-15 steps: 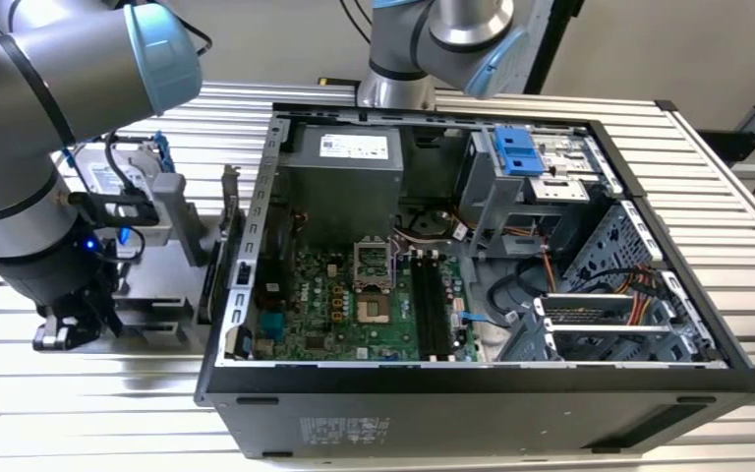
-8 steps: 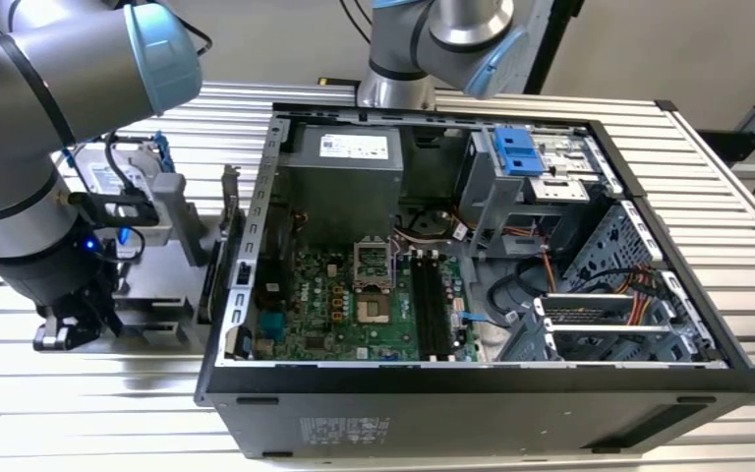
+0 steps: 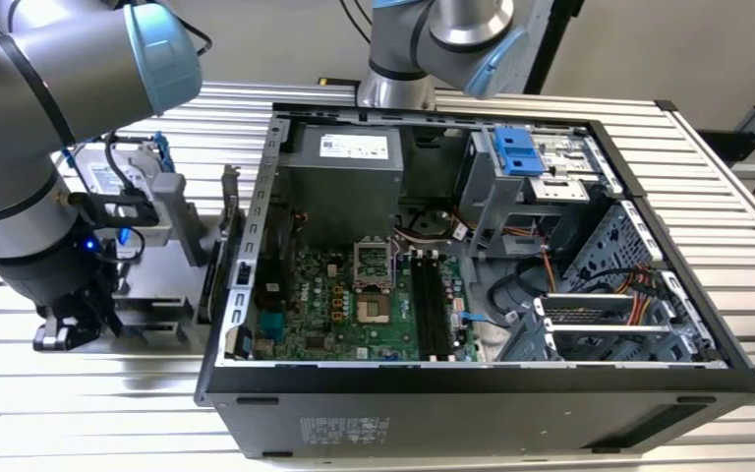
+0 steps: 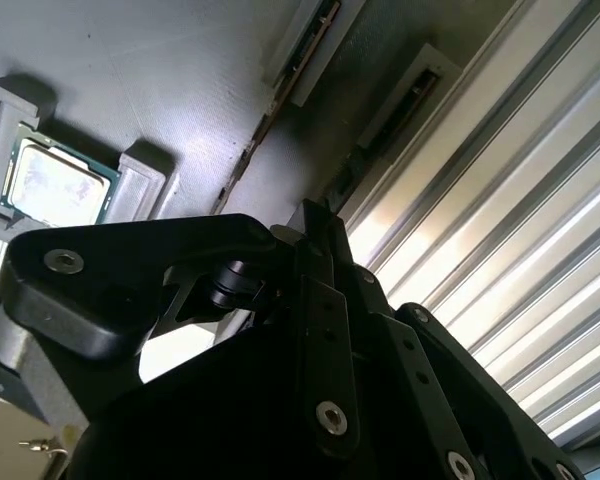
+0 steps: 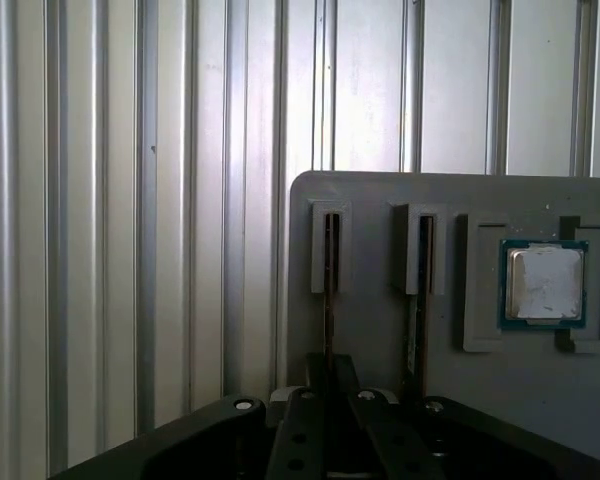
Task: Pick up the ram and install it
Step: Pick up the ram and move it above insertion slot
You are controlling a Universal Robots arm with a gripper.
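The ram (image 5: 328, 270) stands edge-on in a slot of a grey holder plate (image 5: 380, 200), and it also appears as a thin line (image 4: 280, 95) in the second wrist view. My gripper (image 5: 331, 385) is right over that stick, with its black fingers (image 4: 315, 225) drawn close together on the stick's edge. A second stick (image 5: 420, 270) sits in the neighbouring slot. In the exterior view the gripper (image 3: 70, 334) hangs low over the holder at the exterior view's left, beside the open computer case (image 3: 483, 383). The dark memory slots (image 3: 431, 305) lie on the green motherboard.
A small square silver chip (image 5: 543, 283) rests in a pocket of the holder plate. A silver drive in a blue-edged frame (image 3: 126, 177) stands behind my arm. A second arm's base (image 3: 431, 49) rises behind the case. Ribbed aluminium table (image 5: 100, 250) surrounds everything.
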